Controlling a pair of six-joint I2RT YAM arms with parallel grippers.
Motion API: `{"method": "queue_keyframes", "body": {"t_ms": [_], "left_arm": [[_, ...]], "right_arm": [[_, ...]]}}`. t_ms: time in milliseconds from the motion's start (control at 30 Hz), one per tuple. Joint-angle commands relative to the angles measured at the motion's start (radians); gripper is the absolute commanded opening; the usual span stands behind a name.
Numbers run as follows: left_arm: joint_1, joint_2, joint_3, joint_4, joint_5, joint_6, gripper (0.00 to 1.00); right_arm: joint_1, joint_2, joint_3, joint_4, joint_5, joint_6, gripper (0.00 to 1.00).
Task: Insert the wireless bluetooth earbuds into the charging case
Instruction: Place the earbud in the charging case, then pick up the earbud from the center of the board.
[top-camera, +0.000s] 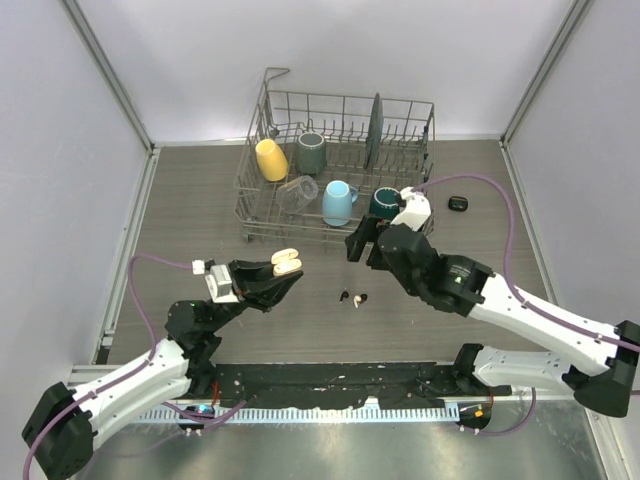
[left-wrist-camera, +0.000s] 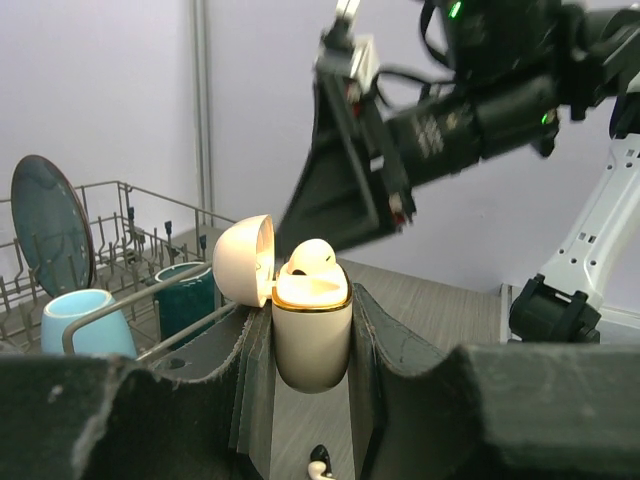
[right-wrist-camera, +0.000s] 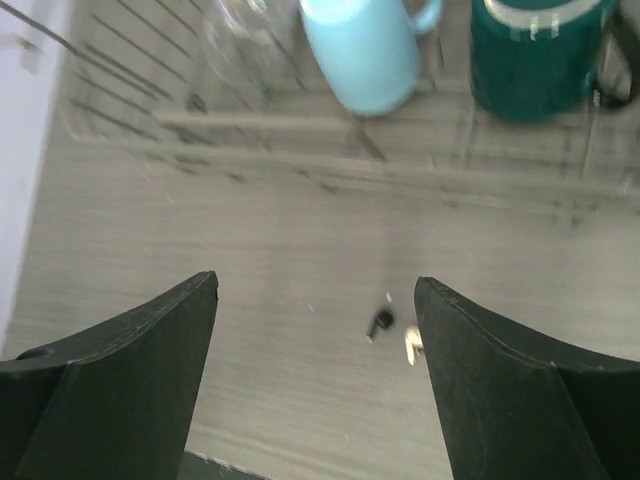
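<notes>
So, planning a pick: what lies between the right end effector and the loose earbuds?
Only bare table separates the right end effector from the earbuds; top view shows it.

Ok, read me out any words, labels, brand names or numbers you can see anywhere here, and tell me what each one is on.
Nothing here can be read as text.
On the right arm's black housing: faint pale marks that may be lettering, too small and blurred to read.
On the charging case, the blue mug, the green mug and the yellow mug: no print visible.

No legible text anywhere; faint white print on the right arm (left-wrist-camera: 440, 128) is too blurred to read.
</notes>
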Motion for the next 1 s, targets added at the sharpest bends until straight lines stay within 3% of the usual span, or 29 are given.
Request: {"method": "queue_keyframes", "body": {"t_ms": [0,67,100,267,967], "left_arm": [[0.005,-0.024,-0.001,0.055,-0.019,0.006,0.0],[0.005,-0.038,-0.004,0.04,-0.025,0.006,0.0],[0.006,-0.04,-0.004,0.035,-0.029,0.006,0.0],[0.005,-0.061,-0.01,0.01,-0.038,0.004,0.0],[0.005,-0.063,-0.007,-0.005,-0.043,0.006,0.0]], "right_arm": [[-0.037,0.03,-0.067,-0.082,-0.206,0.155,0.82],[-0.037,0.043,-0.112,-0.077,-0.208,0.175,0.79],[-0.037,0.061,-0.124,-0.073,-0.208,0.192,0.71],[-0.037,0.129,-0.184,-0.048,-0.248,0.203,0.57],[-0.037,0.373,-0.201,0.034,-0.219,0.186,0.38]]}}
